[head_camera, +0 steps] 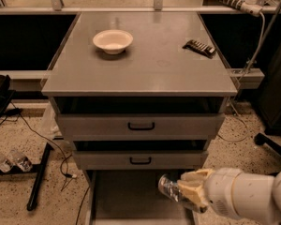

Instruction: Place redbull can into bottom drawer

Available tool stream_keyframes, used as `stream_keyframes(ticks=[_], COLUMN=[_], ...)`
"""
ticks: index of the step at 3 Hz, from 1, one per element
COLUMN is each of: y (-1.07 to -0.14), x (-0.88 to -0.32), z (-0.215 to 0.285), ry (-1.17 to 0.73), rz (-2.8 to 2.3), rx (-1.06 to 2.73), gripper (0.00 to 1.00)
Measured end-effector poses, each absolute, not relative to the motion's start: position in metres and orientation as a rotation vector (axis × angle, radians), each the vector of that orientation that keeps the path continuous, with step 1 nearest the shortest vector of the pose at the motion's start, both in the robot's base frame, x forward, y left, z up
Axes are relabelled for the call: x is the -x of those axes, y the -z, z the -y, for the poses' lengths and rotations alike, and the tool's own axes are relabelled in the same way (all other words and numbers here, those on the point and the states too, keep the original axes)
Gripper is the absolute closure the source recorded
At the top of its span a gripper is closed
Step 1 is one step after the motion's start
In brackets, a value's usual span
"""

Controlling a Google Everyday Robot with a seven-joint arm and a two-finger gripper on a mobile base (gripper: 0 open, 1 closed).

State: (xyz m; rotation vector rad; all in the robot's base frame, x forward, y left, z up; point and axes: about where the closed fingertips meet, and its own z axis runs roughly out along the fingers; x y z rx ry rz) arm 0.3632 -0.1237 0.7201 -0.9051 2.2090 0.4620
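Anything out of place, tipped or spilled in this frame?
Nothing stands out. The cream two-finger gripper holds the shiny silver-blue redbull can sideways above the open grey bottom drawer; the white bowl sits upright.

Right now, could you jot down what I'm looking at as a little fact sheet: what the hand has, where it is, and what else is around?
hand: lower right, in front of the cabinet, closed around the redbull can
redbull can: held roughly sideways over the right part of the bottom drawer, not yet released
bottom drawer: pulled open, plain grey floor showing
upper drawers: two, each with a black handle
cabinet top: white bowl at back left, dark ribbed bar at back right
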Motion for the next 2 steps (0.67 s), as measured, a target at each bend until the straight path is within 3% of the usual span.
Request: stream_keyframes(ticks=[2], y=[-0.520], x=[-0.328], z=[0.058], ry=[-0.704], rz=[-2.380], rx=[0.937], gripper=[1.00])
